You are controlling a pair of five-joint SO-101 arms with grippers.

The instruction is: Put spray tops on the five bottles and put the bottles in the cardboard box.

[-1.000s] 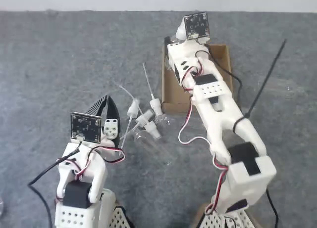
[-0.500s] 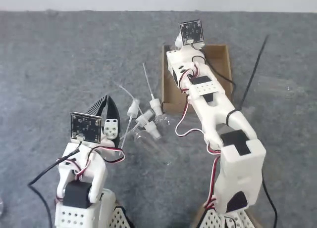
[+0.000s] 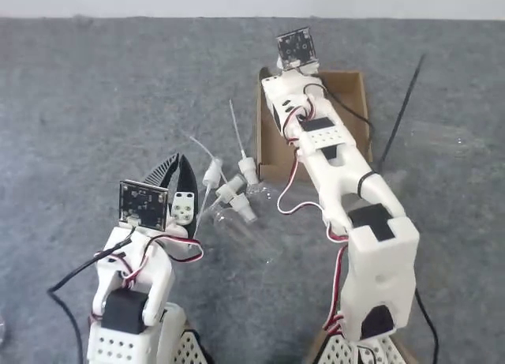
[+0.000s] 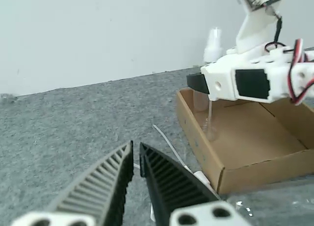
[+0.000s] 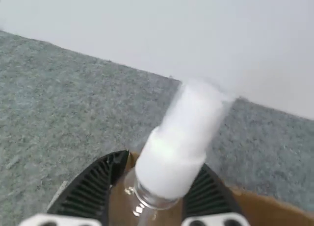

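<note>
Stretched out over the cardboard box (image 3: pixel 357 91) with the right hand (image 5: pixel 152 187), clamped on a bottle (image 4: pixel 201 101) just under its spray top (image 5: pixel 181 138); held upright at the box's far corner. Raised over the tabletop (image 3: pixel 95 103) with the left hand (image 4: pixel 136 155), closed together, gripping nothing. Between it and the box: loose spray tops (image 3: pixel 214 174) and clear bottles (image 3: pixel 237 222), lying flat.

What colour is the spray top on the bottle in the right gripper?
The spray top on the bottle is white, clearest in the right wrist view.
</note>
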